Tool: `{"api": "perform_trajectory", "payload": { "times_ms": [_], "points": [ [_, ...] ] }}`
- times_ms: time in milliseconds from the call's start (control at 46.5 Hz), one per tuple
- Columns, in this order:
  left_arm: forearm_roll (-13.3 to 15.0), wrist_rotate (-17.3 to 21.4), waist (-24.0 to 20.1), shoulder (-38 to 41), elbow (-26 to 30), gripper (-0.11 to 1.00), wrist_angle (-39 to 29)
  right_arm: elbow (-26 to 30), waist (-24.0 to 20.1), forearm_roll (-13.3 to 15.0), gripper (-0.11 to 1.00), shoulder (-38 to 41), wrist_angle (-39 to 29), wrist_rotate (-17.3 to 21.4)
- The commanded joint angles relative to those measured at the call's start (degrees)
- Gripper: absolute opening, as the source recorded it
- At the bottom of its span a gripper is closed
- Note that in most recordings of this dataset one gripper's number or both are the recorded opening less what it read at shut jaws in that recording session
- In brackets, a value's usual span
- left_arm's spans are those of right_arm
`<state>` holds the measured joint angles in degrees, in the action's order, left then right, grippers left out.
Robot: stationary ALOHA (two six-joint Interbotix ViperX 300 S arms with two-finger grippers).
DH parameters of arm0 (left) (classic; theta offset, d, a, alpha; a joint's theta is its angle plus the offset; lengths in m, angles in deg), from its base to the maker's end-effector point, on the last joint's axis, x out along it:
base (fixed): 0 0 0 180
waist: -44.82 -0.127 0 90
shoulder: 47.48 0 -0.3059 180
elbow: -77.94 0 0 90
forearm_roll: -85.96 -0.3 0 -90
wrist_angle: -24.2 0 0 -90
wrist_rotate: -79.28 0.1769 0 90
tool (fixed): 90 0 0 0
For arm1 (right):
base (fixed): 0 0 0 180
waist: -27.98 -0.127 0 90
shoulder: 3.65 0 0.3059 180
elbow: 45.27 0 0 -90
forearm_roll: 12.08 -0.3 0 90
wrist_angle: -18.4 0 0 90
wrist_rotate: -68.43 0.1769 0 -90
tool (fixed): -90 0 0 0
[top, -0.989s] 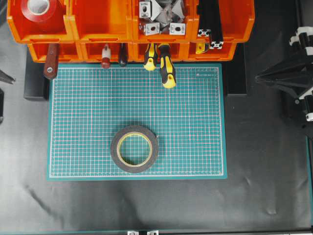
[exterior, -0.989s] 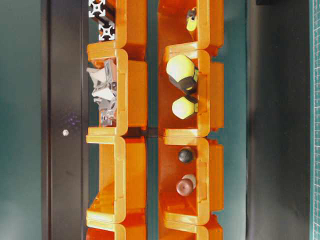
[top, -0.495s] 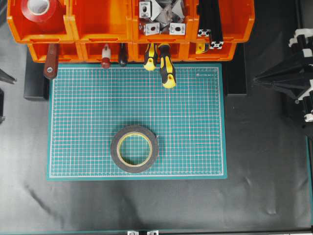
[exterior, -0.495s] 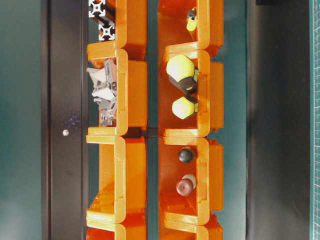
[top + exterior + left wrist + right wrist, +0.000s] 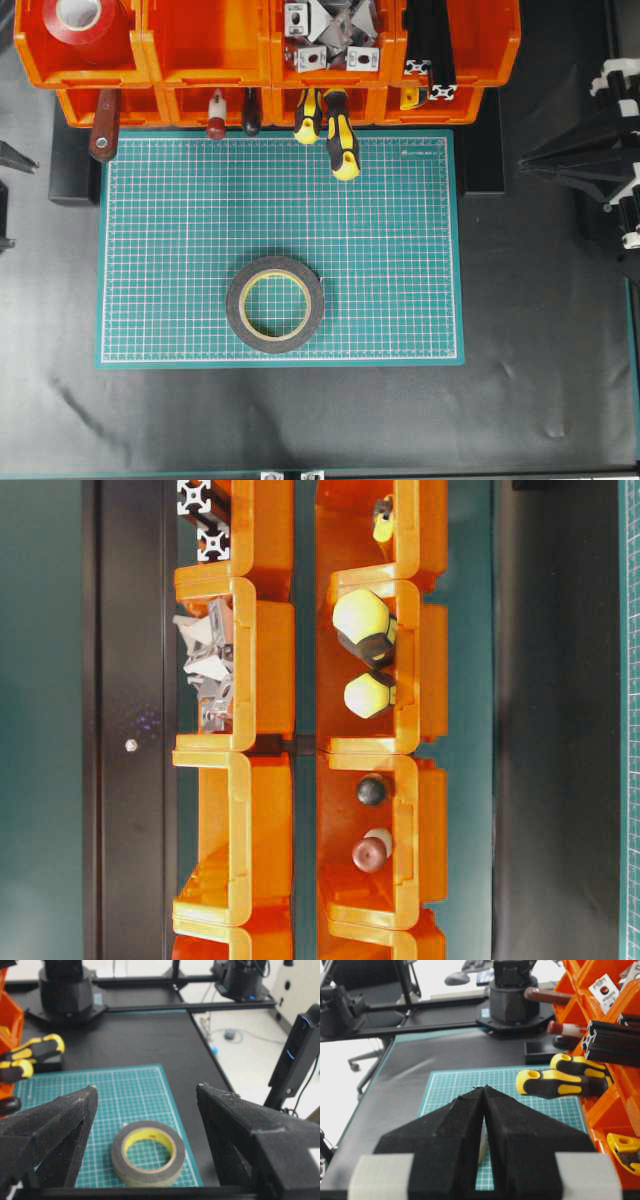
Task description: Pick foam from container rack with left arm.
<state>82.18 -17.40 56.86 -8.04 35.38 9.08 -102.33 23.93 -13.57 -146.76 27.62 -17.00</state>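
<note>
The foam (image 5: 275, 304), a flat black roll with a cream-yellow liner, lies flat on the green mat (image 5: 400, 250), front of centre. It is outside the orange container rack (image 5: 205, 72), which lines the far edge and also shows in the table-level view (image 5: 265, 650). My left gripper (image 5: 22, 203) is at the left edge, mostly out of frame. In the left wrist view it (image 5: 146, 1088) is open and empty, with the foam (image 5: 148, 1154) ahead between its fingers. My right gripper (image 5: 522, 160) is shut and empty at the right, off the mat, and points over the mat in its wrist view (image 5: 484, 1088).
A red tape roll (image 5: 80, 20) sits in the top left bin. Metal brackets (image 5: 330, 35) and black profiles (image 5: 430, 50) fill bins to the right. Yellow-black screwdriver handles (image 5: 340, 140) and a brown-handled tool (image 5: 104, 135) stick out of the lower bins over the mat's far edge.
The left gripper's finger shows slightly further in from the left edge. The foam and the right gripper have hardly moved.
</note>
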Motion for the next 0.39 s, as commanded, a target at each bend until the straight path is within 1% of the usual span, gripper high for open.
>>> {"api": "perform_trajectory", "payload": {
  "times_ms": [0, 366],
  "points": [
    [-0.1, 0.2, -0.2, 0.6, 0.4, 0.76, 0.6, 1.1, 0.1, -0.1, 0.00, 0.4, 0.5, -0.1],
    [-0.1, 0.2, -0.2, 0.4, -0.1, 0.76, 0.6, 1.1, 0.1, -0.1, 0.00, 0.4, 1.1, 0.0]
  ]
}}
